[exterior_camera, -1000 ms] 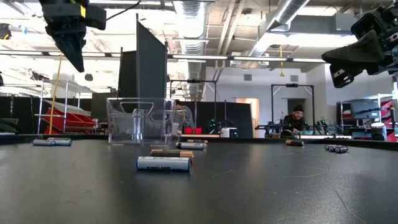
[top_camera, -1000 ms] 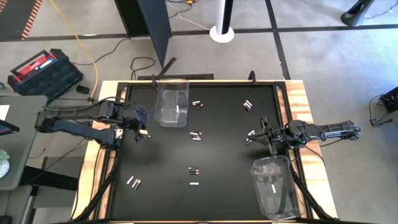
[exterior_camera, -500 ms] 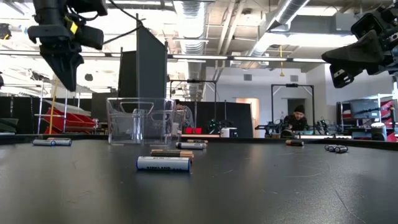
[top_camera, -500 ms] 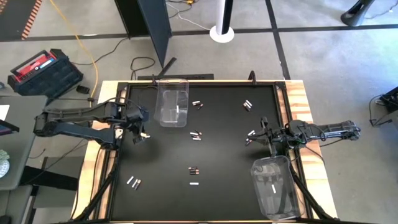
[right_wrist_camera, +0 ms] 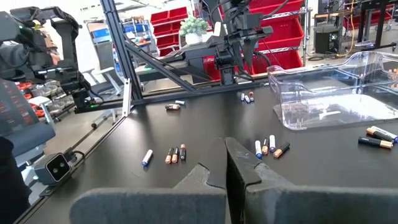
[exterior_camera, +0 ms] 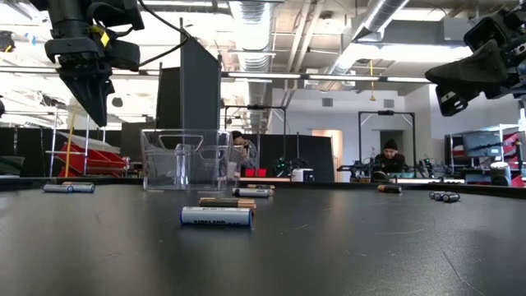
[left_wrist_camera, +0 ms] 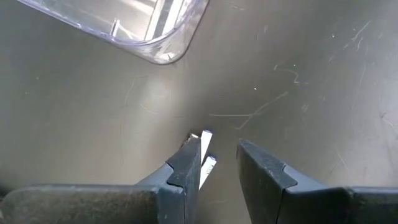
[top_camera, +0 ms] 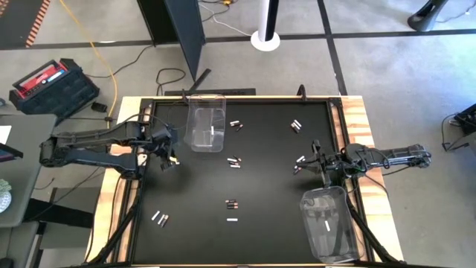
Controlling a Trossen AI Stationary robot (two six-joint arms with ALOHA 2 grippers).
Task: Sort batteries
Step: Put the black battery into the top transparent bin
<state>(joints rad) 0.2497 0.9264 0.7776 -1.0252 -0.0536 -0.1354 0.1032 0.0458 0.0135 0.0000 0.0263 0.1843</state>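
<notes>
The left gripper hung above the mat just beside the near corner of the left bin. Its fingers stood a narrow gap apart with nothing between them, as far as the wrist view showed. The right gripper waited with its jaws closed and empty at the table's right side, near a small cluster of batteries and beside the right bin. Each bin held one pale cell. Other batteries lay scattered in small groups across the black mat.
</notes>
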